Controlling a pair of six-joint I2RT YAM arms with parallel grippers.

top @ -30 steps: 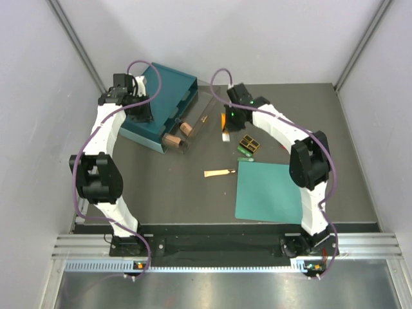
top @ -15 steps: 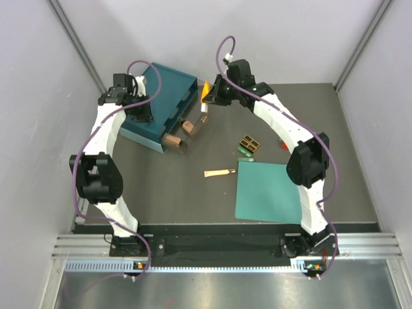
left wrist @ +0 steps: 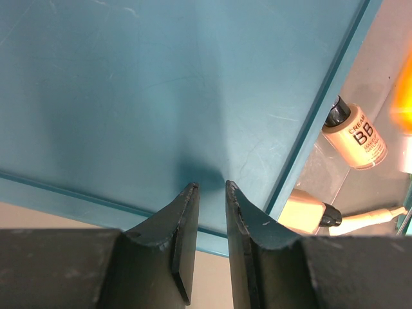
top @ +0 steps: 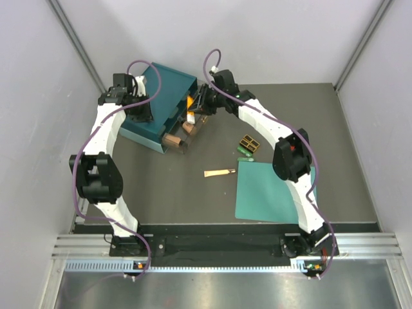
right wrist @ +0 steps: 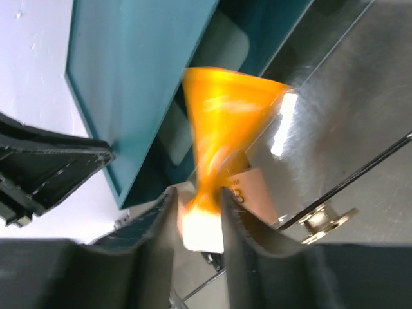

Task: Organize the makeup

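My right gripper (top: 195,106) (right wrist: 198,199) is opening around the orange tube's white cap, letting go of it at the open front of the teal organizer box (top: 161,96) (right wrist: 129,77). Two tan dark-capped bottles (top: 172,140) (left wrist: 357,135) lie in the clear tray at the box's front. The dark palette (top: 249,143), the slim green tube (top: 246,158) and the beige stick (top: 219,172) lie on the table. My left gripper (top: 141,112) (left wrist: 211,187) rests over the box top (left wrist: 161,96), empty, with its jaws nearly together.
The flat teal mat (top: 270,191) lies at the front right. A clear drawer front with a metal fitting (right wrist: 325,219) stands at the box's front. Grey walls enclose the table on three sides.
My right gripper has carried the orange tube from beside the palette up and left to the front of the teal box. The left arm has not moved.
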